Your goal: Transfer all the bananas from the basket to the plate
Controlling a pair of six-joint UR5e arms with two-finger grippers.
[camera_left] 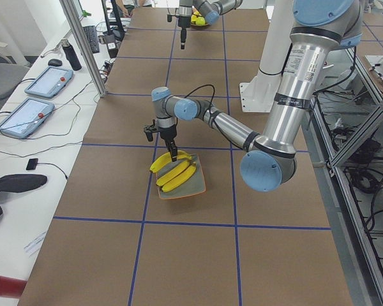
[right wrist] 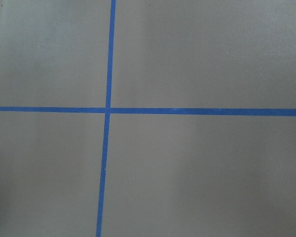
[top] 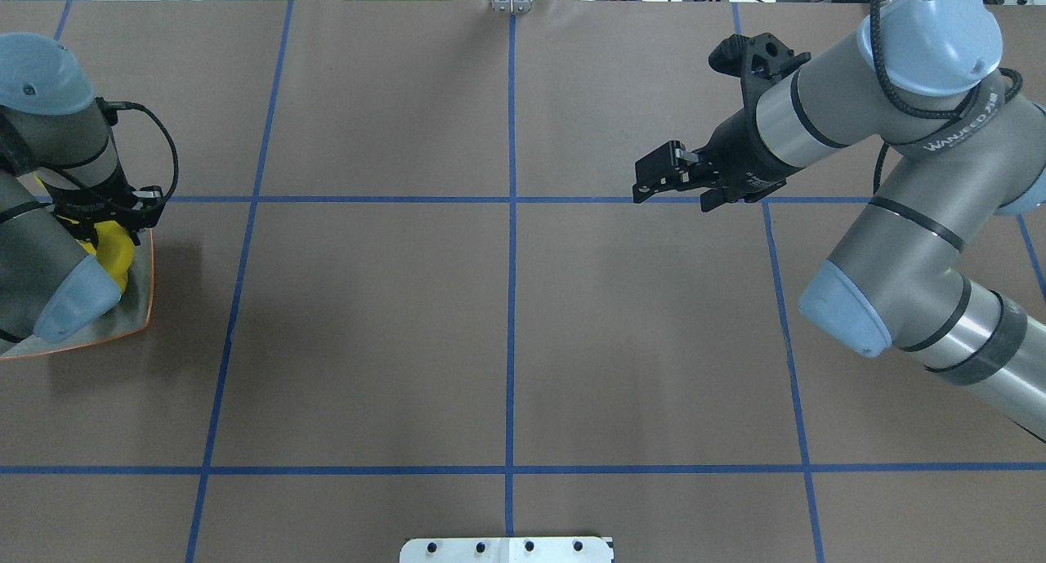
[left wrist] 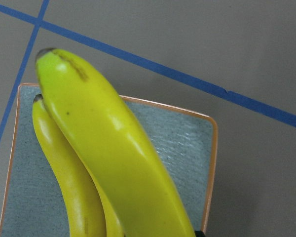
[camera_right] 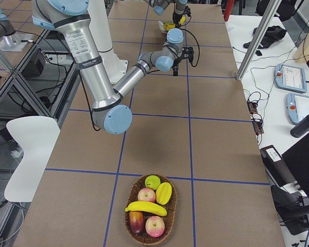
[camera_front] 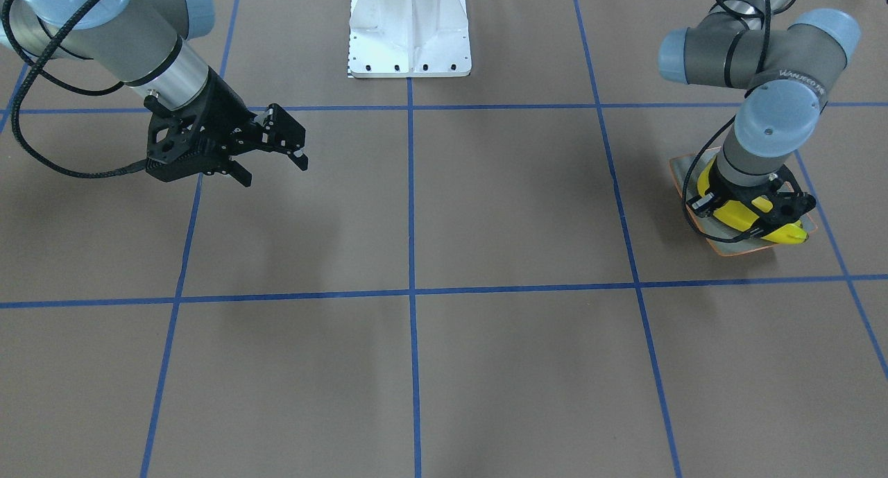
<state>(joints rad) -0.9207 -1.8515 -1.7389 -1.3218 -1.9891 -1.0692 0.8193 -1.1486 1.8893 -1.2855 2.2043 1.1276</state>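
The grey-green plate (camera_front: 721, 245) with its orange rim lies at my left end of the table and also shows in the overhead view (top: 139, 301). Two yellow bananas (camera_left: 175, 175) lie on it side by side. My left gripper (camera_front: 756, 211) points straight down over the plate and is shut on a third banana (left wrist: 113, 148), which rests against another banana (left wrist: 64, 173). One more banana (camera_right: 146, 208) lies in the woven basket (camera_right: 167, 226) at my right end. My right gripper (top: 674, 194) is open and empty, hovering over bare table.
The basket also holds apples (camera_right: 155, 225), a green fruit (camera_right: 152, 181) and a yellow-orange fruit (camera_right: 163, 193). The white robot base (camera_front: 409, 41) stands at the table's middle edge. Blue tape lines (right wrist: 108, 109) cross the brown table.
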